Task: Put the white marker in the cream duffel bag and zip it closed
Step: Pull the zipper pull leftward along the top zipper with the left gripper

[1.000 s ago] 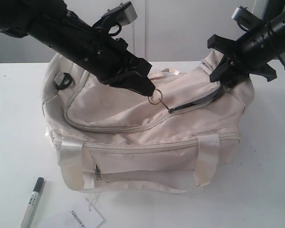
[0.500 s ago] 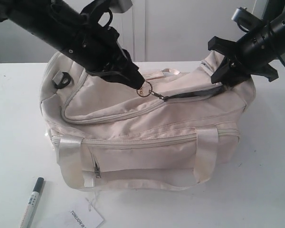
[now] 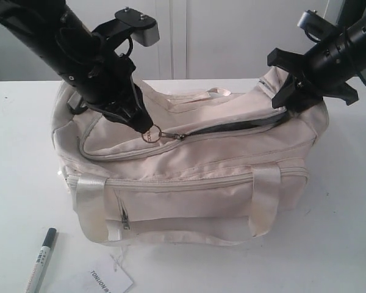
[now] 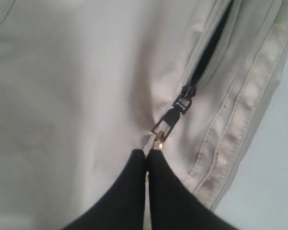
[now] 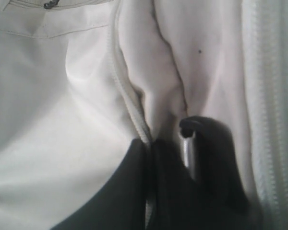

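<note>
On a white table (image 3: 341, 207), one cream duffel bag (image 3: 189, 177) sits in the middle, with bare tabletop open to its right and along the front. One white marker (image 3: 41, 259) lies outside the bag, near the front left corner of the exterior view. Its dark cap points toward the bag and its lower end is cut off by the frame edge. One paper tag (image 3: 110, 282) lies just beside it, also clipped by that edge. Two grippers are at the bag. The left gripper (image 3: 145, 127) has its fingers pressed together on the gold ring pull (image 3: 150, 135), on top of the bag and left of centre. Right of the slider (image 3: 182, 137), the zip gapes as a dark slit (image 3: 238, 127) running to the bag's right end. The right gripper (image 3: 288, 97) pinches a fold of bag fabric at that end, fingers closed tight.
</note>
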